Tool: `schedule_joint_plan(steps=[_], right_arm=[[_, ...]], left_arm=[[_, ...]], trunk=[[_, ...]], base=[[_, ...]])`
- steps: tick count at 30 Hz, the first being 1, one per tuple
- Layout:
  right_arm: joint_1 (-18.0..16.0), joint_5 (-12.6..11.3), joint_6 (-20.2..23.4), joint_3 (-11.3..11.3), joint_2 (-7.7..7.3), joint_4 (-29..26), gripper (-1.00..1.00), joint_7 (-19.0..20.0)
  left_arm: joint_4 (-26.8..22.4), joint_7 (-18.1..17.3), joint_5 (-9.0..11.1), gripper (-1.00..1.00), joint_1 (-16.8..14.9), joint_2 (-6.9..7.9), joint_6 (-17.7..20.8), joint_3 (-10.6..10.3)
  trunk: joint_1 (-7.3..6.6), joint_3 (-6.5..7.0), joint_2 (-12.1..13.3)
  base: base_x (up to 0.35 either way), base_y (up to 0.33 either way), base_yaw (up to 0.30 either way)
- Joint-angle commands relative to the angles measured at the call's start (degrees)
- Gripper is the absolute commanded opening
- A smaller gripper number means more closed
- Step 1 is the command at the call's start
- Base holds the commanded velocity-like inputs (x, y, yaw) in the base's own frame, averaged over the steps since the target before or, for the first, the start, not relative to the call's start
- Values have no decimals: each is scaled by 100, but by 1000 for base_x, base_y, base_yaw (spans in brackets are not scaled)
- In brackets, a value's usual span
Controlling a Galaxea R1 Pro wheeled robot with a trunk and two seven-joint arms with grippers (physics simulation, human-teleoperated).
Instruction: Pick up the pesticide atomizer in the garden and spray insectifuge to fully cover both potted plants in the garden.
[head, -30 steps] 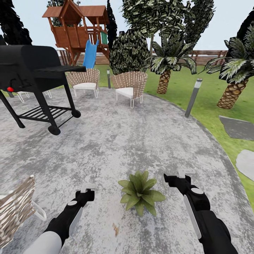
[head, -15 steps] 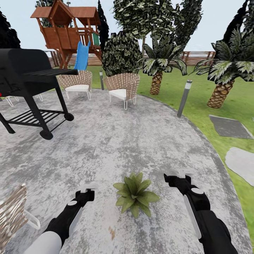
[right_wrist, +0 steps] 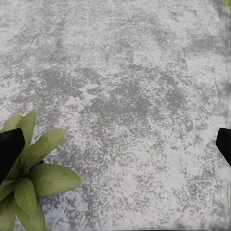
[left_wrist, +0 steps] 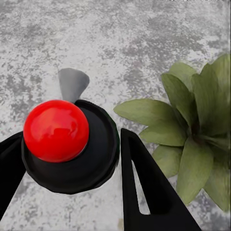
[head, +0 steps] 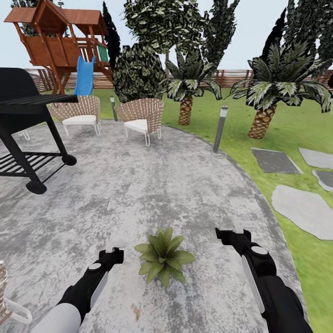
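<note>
One potted plant (head: 161, 256), a rosette of pointed green leaves, sits on the round grey stone patio (head: 138, 194) between my two arms; its pot is hidden under the leaves. My left gripper (head: 114, 253) is to its left. In the left wrist view its fingers (left_wrist: 144, 192) close around a round black top with a red knob (left_wrist: 56, 130) seen end-on, which I take for the pesticide atomizer; the plant's leaves (left_wrist: 192, 144) lie just beside it. My right gripper (head: 233, 233) hangs to the plant's right, open and empty, with the leaves (right_wrist: 29, 178) near one fingertip.
A black grill (head: 23, 120) stands at the left. Two wicker seats (head: 141, 118) sit at the patio's far edge, with a grey bollard lamp (head: 220, 128) beside the lawn (head: 286, 134). Palms (head: 266, 106), stepping stones (head: 303, 208), a wooden play tower (head: 55, 41) and a fence lie beyond.
The whole view has swung to the right, so the grill, seats and plant sit further left in the picture. Both arms keep the same pose.
</note>
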Motion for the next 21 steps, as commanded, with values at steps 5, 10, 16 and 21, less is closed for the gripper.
schedule_joint_plan(steps=[5,10,16,21], right_arm=[[-3,19,31,2,-4,-8,100,-4],[-3,19,31,10,8,-3,100,-6],[-3,56,31,23,14,0,100,-21],[-3,64,28,33,23,9,100,-33]], left_arm=[[-12,-6,1,-100,0,0,35,-7],[-17,-6,4,-100,0,0,35,-8],[-903,-16,10,-100,19,10,56,18],[-2439,-15,10,-100,68,18,740,-10]], trunk=[[-111,92,200],[-199,164,360],[-199,164,360],[-199,164,360]], base=[[0,0,-82],[0,0,-6],[0,0,0],[0,0,0]])
